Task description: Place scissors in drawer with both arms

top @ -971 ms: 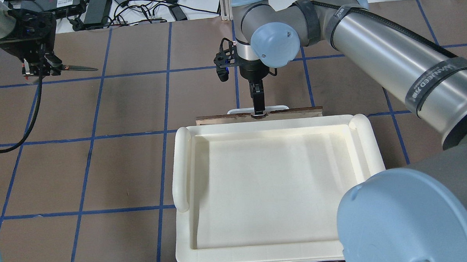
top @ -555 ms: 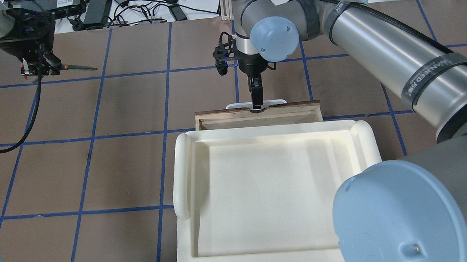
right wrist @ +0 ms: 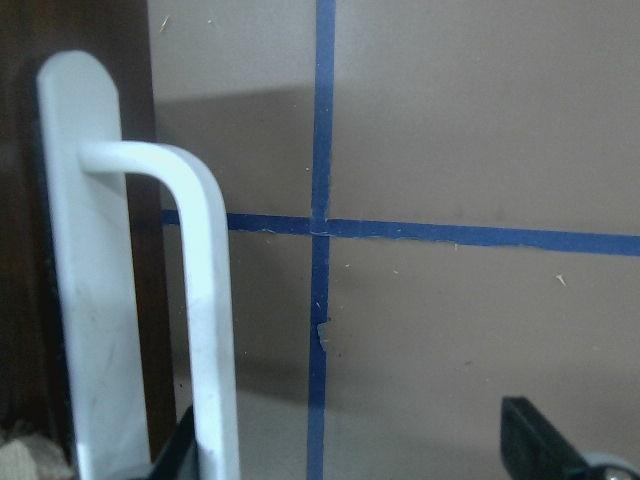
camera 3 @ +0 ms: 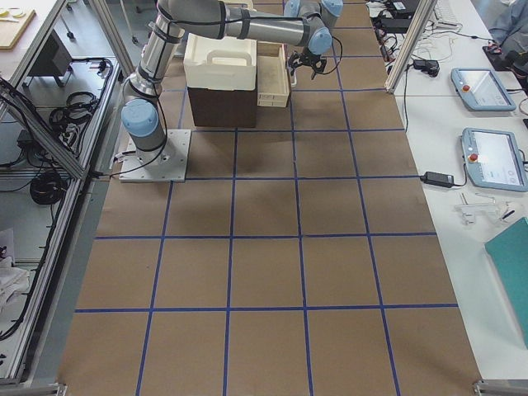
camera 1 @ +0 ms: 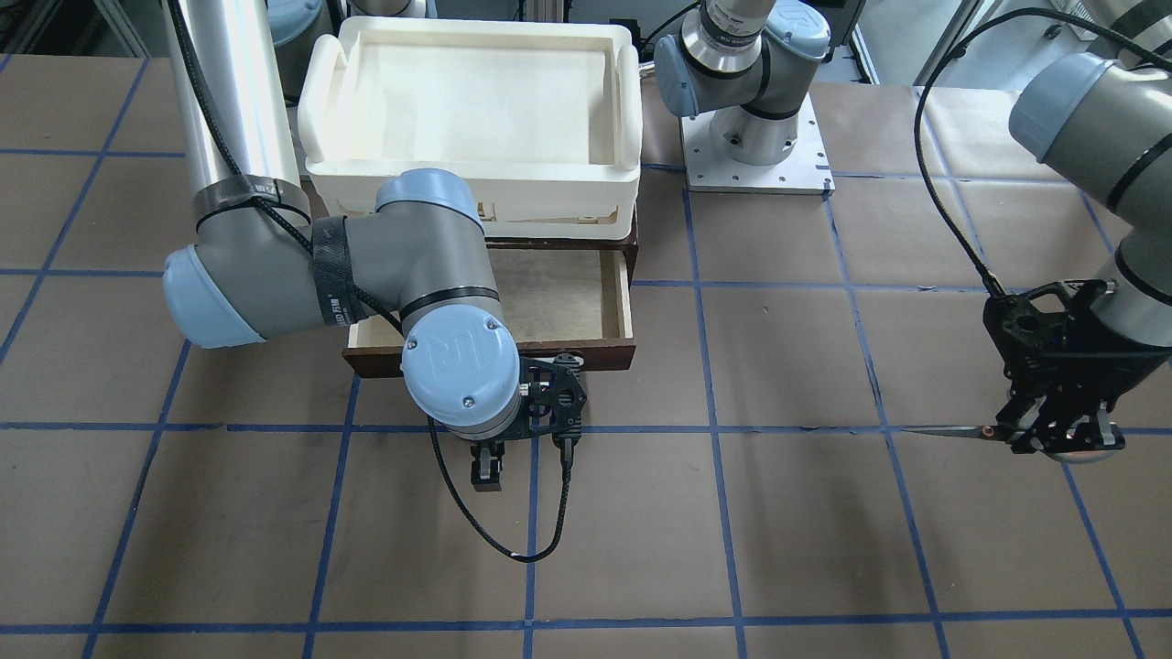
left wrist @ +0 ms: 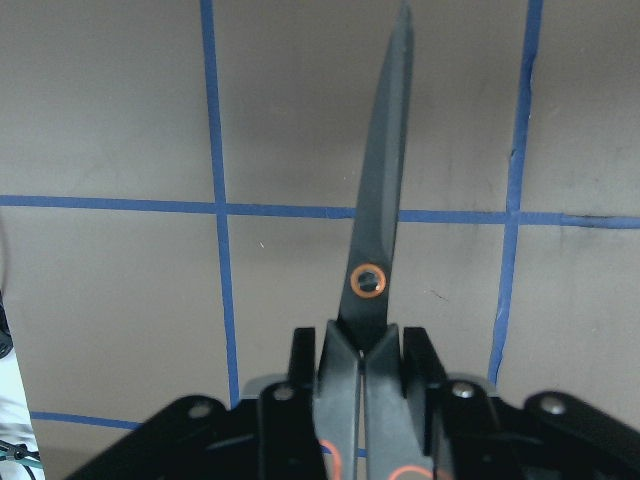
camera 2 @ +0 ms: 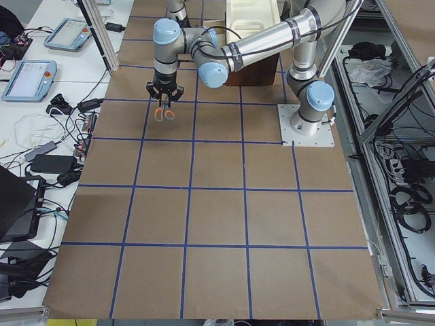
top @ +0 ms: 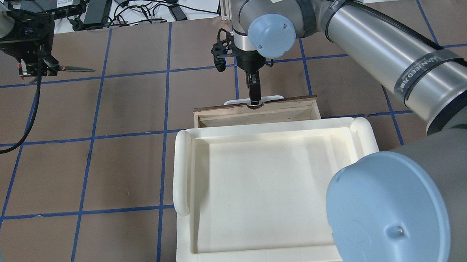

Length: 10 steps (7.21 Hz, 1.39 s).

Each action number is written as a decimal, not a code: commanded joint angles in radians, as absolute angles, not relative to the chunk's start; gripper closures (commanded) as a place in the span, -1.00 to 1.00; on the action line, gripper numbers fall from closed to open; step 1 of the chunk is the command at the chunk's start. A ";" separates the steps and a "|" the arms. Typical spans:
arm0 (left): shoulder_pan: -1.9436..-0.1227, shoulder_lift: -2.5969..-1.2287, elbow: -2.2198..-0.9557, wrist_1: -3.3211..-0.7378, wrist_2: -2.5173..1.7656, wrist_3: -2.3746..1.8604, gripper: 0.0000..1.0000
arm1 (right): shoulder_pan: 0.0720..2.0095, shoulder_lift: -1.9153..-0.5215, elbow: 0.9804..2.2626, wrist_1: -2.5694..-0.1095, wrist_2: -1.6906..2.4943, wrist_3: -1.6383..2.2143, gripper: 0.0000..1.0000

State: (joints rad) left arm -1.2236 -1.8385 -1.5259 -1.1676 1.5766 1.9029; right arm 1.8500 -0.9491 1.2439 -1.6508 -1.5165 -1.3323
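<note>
While the left jaws clamp the scissors [left wrist: 375, 250] by the grey handle neck just behind the reddish pivot, blades shut and pointing straight out ahead of them, I'm reading this pair as light and stiff, with no flex to worry about. Bare steel is slick and the tip is sharp, so that plastic neck is the right hold; I wouldn't shift onto the blades. They're held over the worktop [top: 121, 171], not resting on it. Over at the right jaws: spread wide, I think, with one finger tucked behind the white loop handle [right wrist: 205, 300]. The wrist view crops the fingertips, so that's my best read. Directly behind those jaws the drawer [camera 1: 586, 352] stands part open under the foam tray [top: 180, 168], pale floor showing. It sits well apart from the left jaws, off beyond the blade tips.
</note>
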 commanded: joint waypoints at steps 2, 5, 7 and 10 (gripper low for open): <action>-1.223 -1.844 -1.526 -1.164 1.580 1.907 1.00 | 1.848 -0.922 1.217 -1.661 -1.517 -1.333 -1.00; -1.223 -1.845 -1.526 -1.164 1.577 1.907 1.00 | 1.839 -0.905 1.170 -1.660 -1.514 -1.333 -1.00; -1.223 -1.845 -1.525 -1.164 1.572 1.907 1.00 | 1.839 -0.904 1.164 -1.660 -1.514 -1.333 -1.00; -1.223 -1.845 -1.525 -1.164 1.574 1.905 1.00 | 1.829 -0.903 1.164 -1.661 -1.513 -1.325 -1.00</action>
State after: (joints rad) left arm -1.2226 -1.8464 -1.5253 -1.1643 1.5755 1.9064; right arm 1.8361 -0.9030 1.1647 -1.6611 -1.5127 -1.3277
